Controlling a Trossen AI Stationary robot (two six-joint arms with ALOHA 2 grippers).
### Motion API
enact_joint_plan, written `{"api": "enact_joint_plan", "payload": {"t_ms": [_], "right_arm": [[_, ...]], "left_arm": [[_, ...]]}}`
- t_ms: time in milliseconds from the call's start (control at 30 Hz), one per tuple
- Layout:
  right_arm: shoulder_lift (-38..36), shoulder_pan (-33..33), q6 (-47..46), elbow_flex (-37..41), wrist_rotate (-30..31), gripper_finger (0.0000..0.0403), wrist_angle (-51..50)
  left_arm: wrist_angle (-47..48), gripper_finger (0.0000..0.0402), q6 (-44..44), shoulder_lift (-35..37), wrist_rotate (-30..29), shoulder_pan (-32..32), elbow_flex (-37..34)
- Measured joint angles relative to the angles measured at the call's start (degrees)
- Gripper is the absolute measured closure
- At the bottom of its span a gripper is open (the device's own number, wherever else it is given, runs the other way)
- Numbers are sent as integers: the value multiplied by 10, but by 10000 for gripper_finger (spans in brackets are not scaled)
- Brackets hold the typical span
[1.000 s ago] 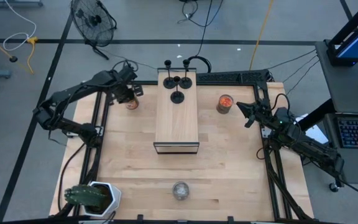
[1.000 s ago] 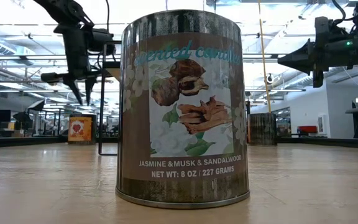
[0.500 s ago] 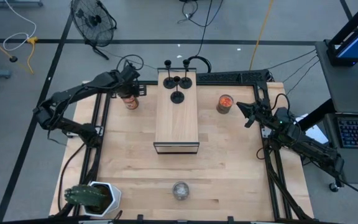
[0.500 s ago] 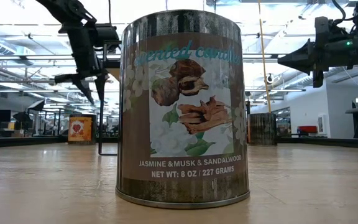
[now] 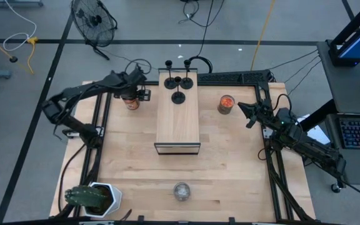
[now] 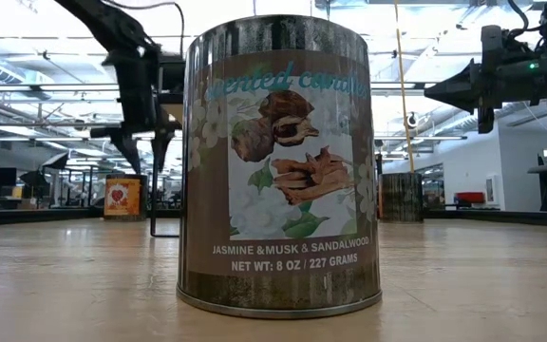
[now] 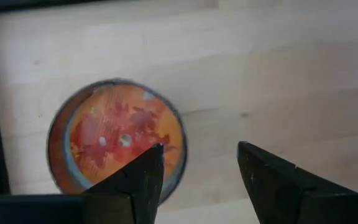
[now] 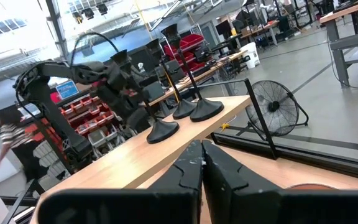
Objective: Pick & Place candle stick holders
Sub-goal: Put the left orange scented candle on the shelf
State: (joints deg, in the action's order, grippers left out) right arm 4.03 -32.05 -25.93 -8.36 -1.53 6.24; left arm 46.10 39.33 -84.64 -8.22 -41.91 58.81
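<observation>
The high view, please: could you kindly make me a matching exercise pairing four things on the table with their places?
Things:
1. holders
2. cactus
3. silver object
4. left claw

Places:
A. near edge, middle of the table
B. far end of the wooden box
C. above the far-left tin
D. near-left corner

Pairs: 1-B, 2-D, 3-A, 4-C
</observation>
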Motion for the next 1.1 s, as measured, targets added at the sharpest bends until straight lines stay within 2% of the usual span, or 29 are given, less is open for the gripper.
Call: {"api": "enact_joint_plan", "payload": {"t_ms": [200, 467, 600, 900, 1100], "right_arm": [[0, 0, -9, 0, 0, 403, 0], [0, 0, -10, 0, 0, 403, 0], [0, 0, -10, 0, 0, 403, 0], [0, 0, -9, 0, 0, 403, 0], [0, 0, -9, 0, 0, 403, 0]], "left_arm": [[6, 190, -2, -39, -4, 0, 0], [4, 197, 3, -53, -11, 9, 2], [5, 239, 14, -53, -14, 15, 2], [8, 382, 15, -54, -20, 15, 1], [5, 396, 19, -54, -17, 20, 1]]}}
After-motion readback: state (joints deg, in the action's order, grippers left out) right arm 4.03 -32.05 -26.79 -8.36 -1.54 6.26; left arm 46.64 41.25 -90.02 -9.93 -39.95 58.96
